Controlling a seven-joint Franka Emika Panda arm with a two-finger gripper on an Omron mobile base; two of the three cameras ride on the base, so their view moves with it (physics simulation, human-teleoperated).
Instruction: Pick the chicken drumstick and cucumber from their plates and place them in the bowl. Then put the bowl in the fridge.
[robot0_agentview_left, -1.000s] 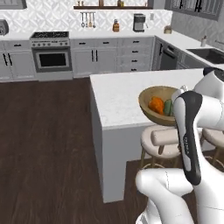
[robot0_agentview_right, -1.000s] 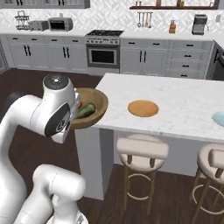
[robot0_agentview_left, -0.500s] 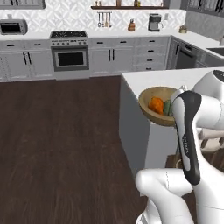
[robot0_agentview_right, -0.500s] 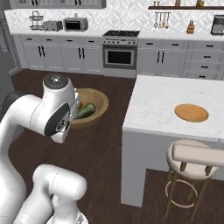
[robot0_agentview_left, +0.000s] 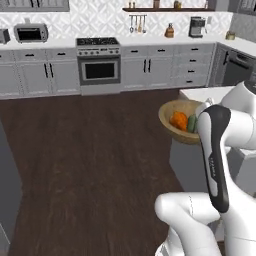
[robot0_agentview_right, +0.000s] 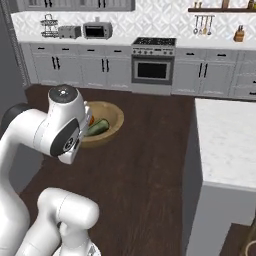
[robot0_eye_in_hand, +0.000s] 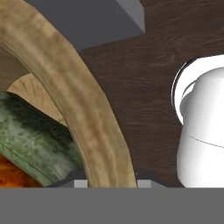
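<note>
Floor: dark wood floor under you, grey kitchen cabinets behind.
Gripper: your fingers pinch the bowl rim, one each side.
Bowl: held in air off the counter.
Contents: chicken drumstick beside cucumber, both inside.

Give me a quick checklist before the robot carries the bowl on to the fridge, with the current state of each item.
1. Gripper shut on the bowl rim: ok.
2. Chicken drumstick inside the bowl: ok.
3. Cucumber inside the bowl: ok.
4. Bowl off the island counter, held over the dark floor: ok.
5. Bowl held roughly level, nothing spilling: ok.
6. Fridge door open and a shelf ready: cannot tell.
</note>
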